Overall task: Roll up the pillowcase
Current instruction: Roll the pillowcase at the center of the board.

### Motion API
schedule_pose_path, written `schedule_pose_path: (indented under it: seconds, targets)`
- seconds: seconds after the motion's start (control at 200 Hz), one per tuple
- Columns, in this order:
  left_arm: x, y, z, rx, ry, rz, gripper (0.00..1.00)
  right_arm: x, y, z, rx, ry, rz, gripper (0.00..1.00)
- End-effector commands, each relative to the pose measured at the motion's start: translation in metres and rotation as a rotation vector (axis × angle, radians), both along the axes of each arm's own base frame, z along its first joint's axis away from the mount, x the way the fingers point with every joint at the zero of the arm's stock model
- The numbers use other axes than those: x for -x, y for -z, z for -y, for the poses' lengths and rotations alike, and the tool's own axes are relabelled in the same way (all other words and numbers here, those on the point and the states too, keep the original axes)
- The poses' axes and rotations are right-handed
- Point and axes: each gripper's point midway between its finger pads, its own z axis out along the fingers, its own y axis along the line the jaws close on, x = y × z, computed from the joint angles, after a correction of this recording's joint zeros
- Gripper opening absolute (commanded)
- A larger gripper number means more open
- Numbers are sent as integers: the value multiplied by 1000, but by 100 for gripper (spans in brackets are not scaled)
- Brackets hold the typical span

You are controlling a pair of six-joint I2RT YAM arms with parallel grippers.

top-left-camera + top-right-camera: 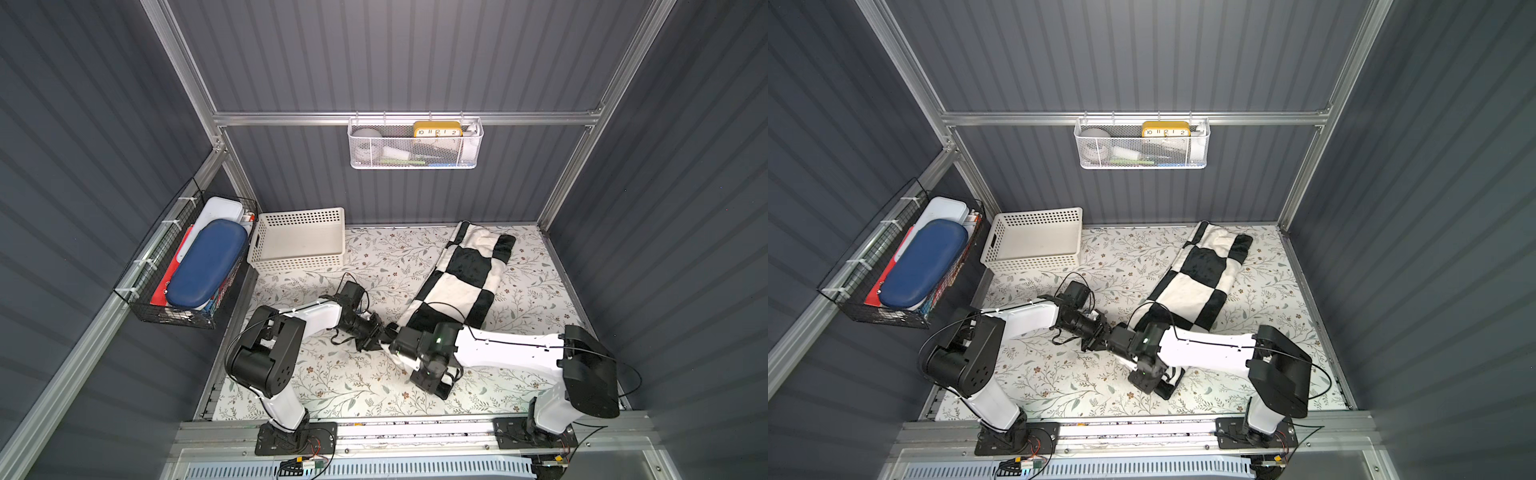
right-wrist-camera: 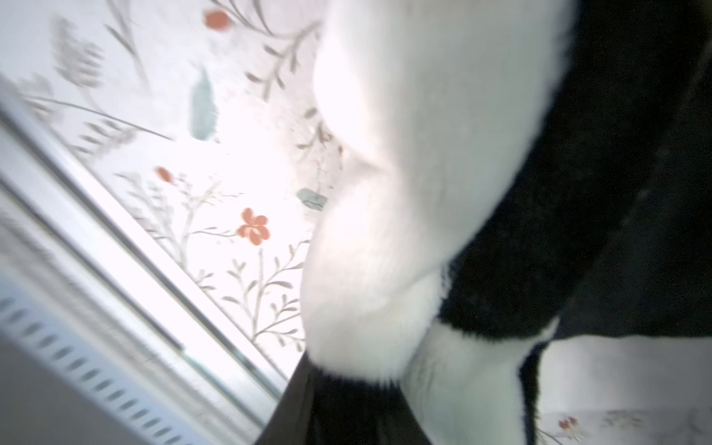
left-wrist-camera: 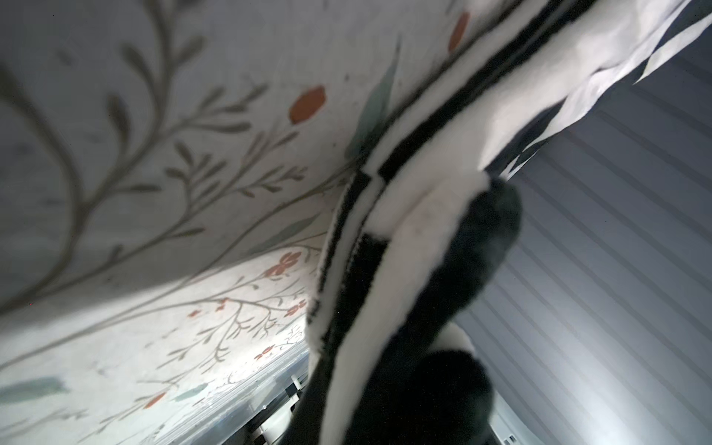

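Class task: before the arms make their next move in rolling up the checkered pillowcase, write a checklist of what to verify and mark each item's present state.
1. Pillowcase lies as a long folded strip on the table cover: ok.
2. Left gripper and right gripper are at the strip's near end: ok.
3. Left gripper's hold on the cloth: cannot tell.
4. Right gripper's hold on the cloth: cannot tell.
5. Basket stands apart from the pillowcase: ok.

The table [image 1: 332, 386] lies bare along its near edge and by the right wall; the white basket [image 1: 299, 241] blocks the far left corner, the pillowcase [image 1: 457, 282] the right middle.
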Motion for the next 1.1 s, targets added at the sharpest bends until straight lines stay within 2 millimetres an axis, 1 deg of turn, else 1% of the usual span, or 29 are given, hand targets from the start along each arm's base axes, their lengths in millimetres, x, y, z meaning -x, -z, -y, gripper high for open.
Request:
schedule_pose_path:
  seconds: [0.0,0.06,0.075,0.135,0.18,0.245,0.305,0.345,0.385,0.4,0.435,0.485,0.55,0.605,0.635,0.685,0.75,0.835,0.966,0.976,1.041,1.096]
  targets:
    - [-5,-13,1,17,7,38,48,26,-24,-6,-130,0,-258,24]
    - [-10,-15,2,10,8,51,64,20,-24,-4,-148,37,-290,24]
    - [-12,-16,2,10,11,59,67,18,-24,-4,-154,46,-298,23]
    - [-19,-17,2,-13,17,82,69,10,-24,0,-143,84,-311,23]
    - [-25,-22,3,-18,18,111,73,6,-22,2,-139,103,-308,22]
    - [-30,-28,4,-19,17,147,73,3,-18,6,-115,112,-297,23]
    - [-30,-31,5,-1,17,150,72,-3,-21,10,-89,132,-239,34]
    - [-28,-31,6,12,17,145,71,0,-26,8,-98,119,-200,38]
    - [-26,-27,5,9,16,143,70,0,-28,6,-86,112,-127,44]
    - [-25,-25,5,9,16,144,70,-3,-28,8,-66,109,-82,46]
    - [-22,-22,5,16,18,139,69,1,-29,7,-44,76,-38,50]
    - [-16,-18,2,17,23,131,68,-1,-23,9,-4,55,49,58]
    - [-6,-12,-3,3,37,119,68,-2,-14,11,34,23,108,64]
    - [0,-6,-9,-24,47,112,68,0,-9,9,45,-8,103,65]
    - [2,-1,-14,-58,47,110,68,-2,-4,9,62,1,104,66]
    - [2,2,-21,-95,40,116,69,0,2,4,57,-25,88,66]
    - [-1,0,-28,-125,3,120,71,-3,10,0,78,-30,91,67]
    - [-11,-5,-37,-166,-41,150,71,-4,22,-8,91,-60,78,67]
    - [-26,-15,-51,-177,-91,183,73,-1,27,-23,84,-97,65,67]
    - [-29,-14,-54,-199,-98,192,73,-1,27,-24,82,-99,62,67]
    - [-31,-14,-57,-212,-104,208,73,-1,34,-22,110,-109,75,67]
    - [-26,-13,-58,-200,-105,211,73,-4,42,-17,151,-105,88,66]
